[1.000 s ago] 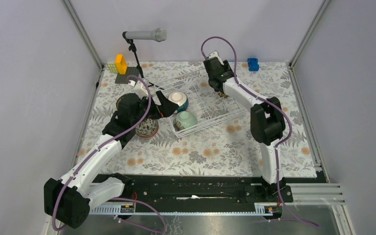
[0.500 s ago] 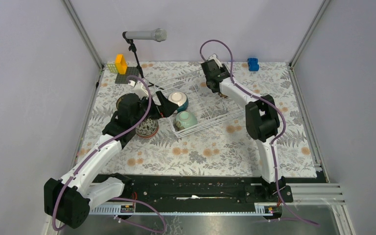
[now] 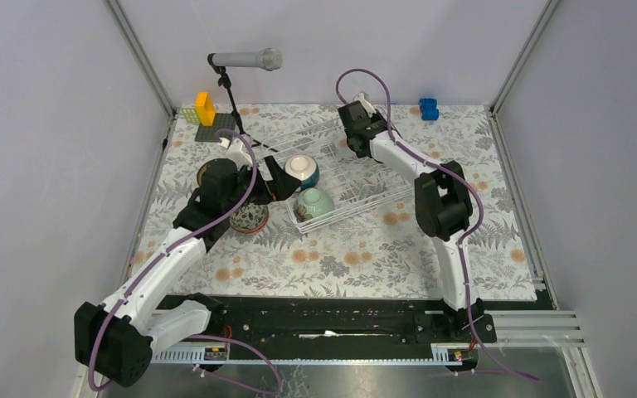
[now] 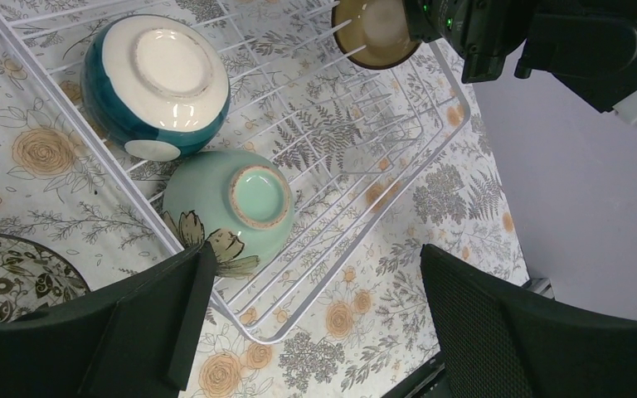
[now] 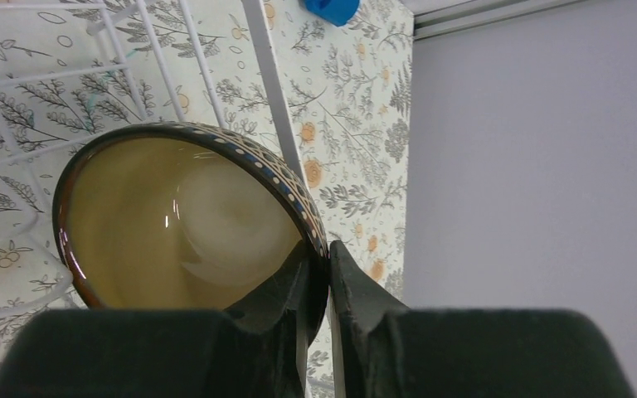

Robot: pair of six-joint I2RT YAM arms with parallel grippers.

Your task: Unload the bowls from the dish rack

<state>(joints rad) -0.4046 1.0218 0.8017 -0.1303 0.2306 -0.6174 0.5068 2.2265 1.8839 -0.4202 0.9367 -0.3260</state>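
Right claw [image 5: 325,278] has barely moved in the overhead view, holding the dark brown bowl [image 5: 174,224]. It's almost closed, pinching the rim with one finger inside and one outside. My guess is that's because the bowl is too wide to straddle. The bowl hangs tilted over the dish rack [image 4: 340,133] wires.

Left claw [image 4: 315,323] is spread wide and empty, hovering over the pale green bowl [image 4: 240,207], which sits upside down in the rack beside the teal bowl [image 4: 156,79]. Dark floral bowl [image 4: 8,274] is already out on the bench [image 3: 340,257].
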